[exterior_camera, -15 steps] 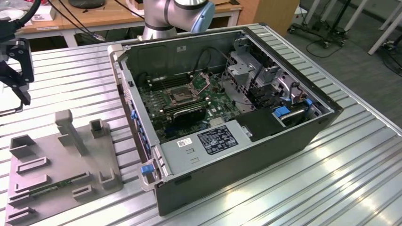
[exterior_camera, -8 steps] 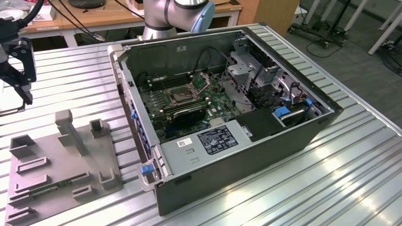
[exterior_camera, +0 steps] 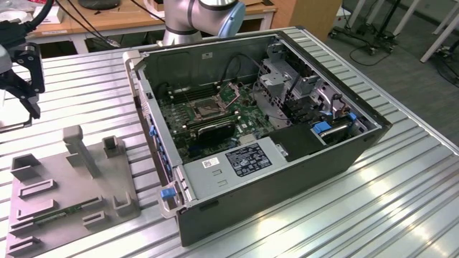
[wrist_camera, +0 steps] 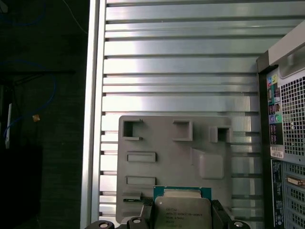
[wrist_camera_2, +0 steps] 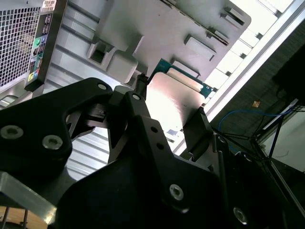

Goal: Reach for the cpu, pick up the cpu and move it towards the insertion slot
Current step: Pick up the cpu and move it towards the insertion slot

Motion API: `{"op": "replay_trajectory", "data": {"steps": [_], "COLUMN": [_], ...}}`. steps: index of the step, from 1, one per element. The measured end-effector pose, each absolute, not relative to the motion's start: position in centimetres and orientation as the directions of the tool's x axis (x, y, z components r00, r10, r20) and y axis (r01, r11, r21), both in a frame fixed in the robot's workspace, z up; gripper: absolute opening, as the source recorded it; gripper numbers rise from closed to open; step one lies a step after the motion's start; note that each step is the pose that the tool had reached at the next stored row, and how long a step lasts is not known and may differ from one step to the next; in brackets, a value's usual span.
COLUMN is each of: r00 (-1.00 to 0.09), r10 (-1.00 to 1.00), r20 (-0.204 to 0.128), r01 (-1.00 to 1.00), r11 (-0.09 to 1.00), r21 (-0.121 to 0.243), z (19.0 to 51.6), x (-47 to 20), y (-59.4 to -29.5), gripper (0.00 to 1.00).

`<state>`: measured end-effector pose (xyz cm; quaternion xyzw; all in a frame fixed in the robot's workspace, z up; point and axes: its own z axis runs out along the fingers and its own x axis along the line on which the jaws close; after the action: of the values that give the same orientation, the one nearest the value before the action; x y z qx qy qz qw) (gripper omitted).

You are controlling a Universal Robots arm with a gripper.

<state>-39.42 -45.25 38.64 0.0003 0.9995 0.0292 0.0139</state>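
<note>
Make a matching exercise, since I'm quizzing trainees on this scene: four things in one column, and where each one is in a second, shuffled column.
Things:
1. cpu
2. insertion slot
3. memory stick
4. grey tray

Places:
A. on the slatted table, beside the case
B. held in the gripper
C. lying in the grey tray
D. on the green board inside the case

Pairs: 1-B, 2-D, 3-C, 4-A

cpu (wrist_camera: 181, 212) top: several lines of dark print, illegible
black label (exterior_camera: 246, 159), near end of computer case (exterior_camera: 301, 180): print too small
white sticker (wrist_camera: 277, 151), computer case rear: illegible
</note>
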Motion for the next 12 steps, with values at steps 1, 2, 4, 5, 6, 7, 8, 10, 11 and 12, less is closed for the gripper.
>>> {"op": "replay_trajectory", "data": {"steps": [1,2,4,5,6,7,8,10,11,12], "r00": [-1.0,-1.0,-1.0,-1.0,-1.0,-1.0,-1.0,-1.0,-1.0,-1.0], "r10": [0.001,0.001,0.001,0.002,0.001,0.001,0.001,0.001,0.001,0.001], "r20": [-0.028,-0.028,-0.028,-0.028,-0.028,-0.028,-0.028,-0.028,-0.028,-0.028], "r01": [0.0,0.0,0.0,0.0,0.0,0.0,0.0,0.0,0.0,0.0], "r11": [0.998,0.998,0.998,0.998,0.998,0.998,0.998,0.998,0.998,0.998], "r21": [0.058,0.058,0.058,0.058,0.058,0.058,0.058,0.058,0.058,0.058], "z": [38.64,38.64,38.64,38.63,38.64,38.64,38.65,38.64,38.64,38.64], "x": [-39.37,-39.33,-39.24,-39.2,-39.16,-39.12,-39.07,-38.96,-38.91,-38.85], "y": [-45.25,-45.25,-45.25,-45.24,-45.25,-45.25,-45.25,-45.25,-45.25,-45.25], "gripper": [0.55,0.55,0.55,0.55,0.55,0.55,0.55,0.55,0.55,0.55]}}
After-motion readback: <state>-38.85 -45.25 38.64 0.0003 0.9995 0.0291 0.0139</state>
